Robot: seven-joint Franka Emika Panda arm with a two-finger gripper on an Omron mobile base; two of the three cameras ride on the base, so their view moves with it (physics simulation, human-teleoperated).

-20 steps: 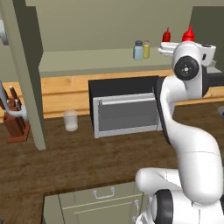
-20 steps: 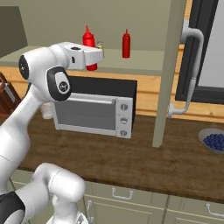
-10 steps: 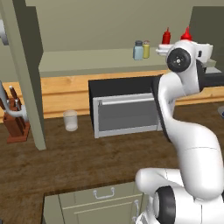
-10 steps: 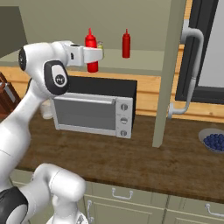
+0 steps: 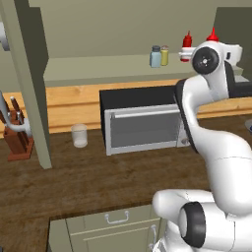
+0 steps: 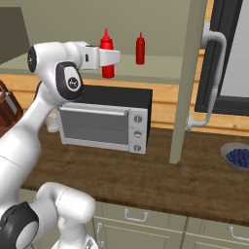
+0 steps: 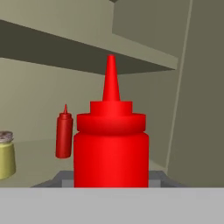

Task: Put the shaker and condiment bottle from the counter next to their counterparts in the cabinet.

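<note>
I have the condiment bottle [image 7: 111,144] clamped upright in the gripper [image 6: 108,58], its jaws closed narrow around the red body. In the right base view the bottle sits at the end of the hand, at the front edge of the wide pale shelf of the cabinet [image 6: 187,73]; I cannot tell whether its base touches the shelf. From the hand view it stands in the foreground with its pointed nozzle up, and the second red bottle [image 7: 64,133] stands on the shelf behind it and to its left, apart from it. At the left edge of that view I see the yellowish shaker [image 7: 6,154] with its silver cap. In the left base view the pale blue-grey shaker [image 5: 155,56] stands on the shelf just beside the yellowish one. Below the shelf a toaster oven [image 5: 140,118] rests on the counter [image 5: 98,182]. A small cup [image 5: 78,135] stands left of it, contents unclear, and a bowl of blueberries [image 6: 237,156] sits at the counter's right.
</note>
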